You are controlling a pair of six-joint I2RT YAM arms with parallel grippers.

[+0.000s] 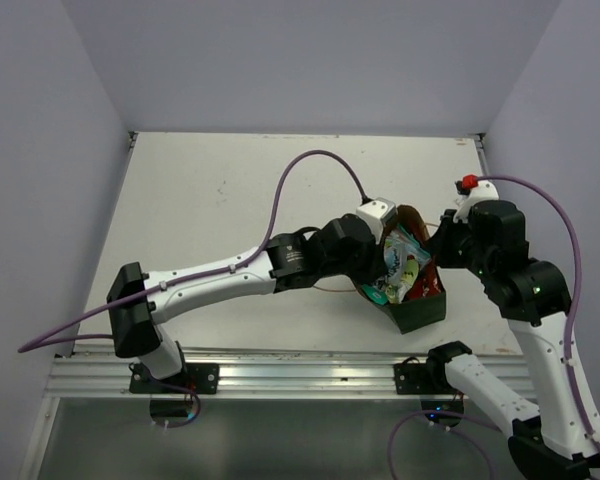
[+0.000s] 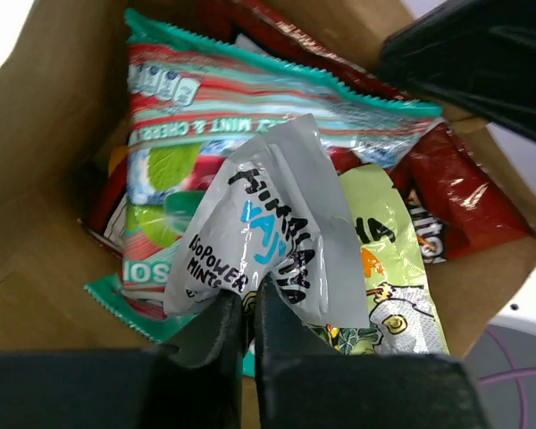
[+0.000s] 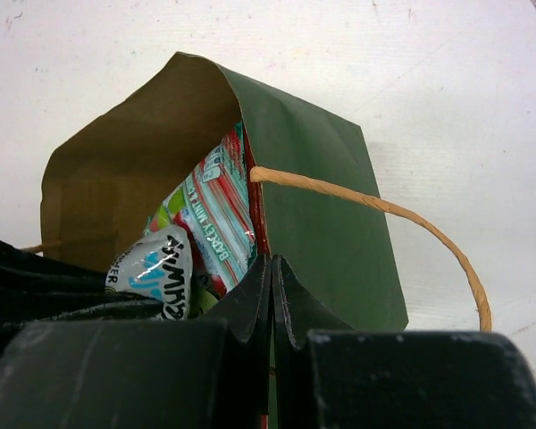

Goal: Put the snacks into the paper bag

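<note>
The dark green paper bag [image 1: 420,308] stands tilted at the table's near right, its brown inside [image 2: 54,134] facing my left wrist. My left gripper [image 2: 250,299] is inside the bag's mouth, shut on the lower edge of a pale blue-silver packet [image 2: 277,223]. Under it lie a teal packet [image 2: 241,98], a light green packet [image 2: 389,259] and a red packet [image 2: 456,197]. My right gripper [image 3: 271,261] is shut on the bag's right wall [image 3: 322,206] at its rim. From above, the left gripper [image 1: 388,250] and right gripper [image 1: 442,240] flank the opening.
A tan loop handle [image 3: 402,214] arcs out from the bag's right wall over the white table [image 1: 210,200]. The right gripper's black body [image 2: 482,54] crosses the far corner of the bag's mouth. Purple cables [image 1: 310,165] loop over the table.
</note>
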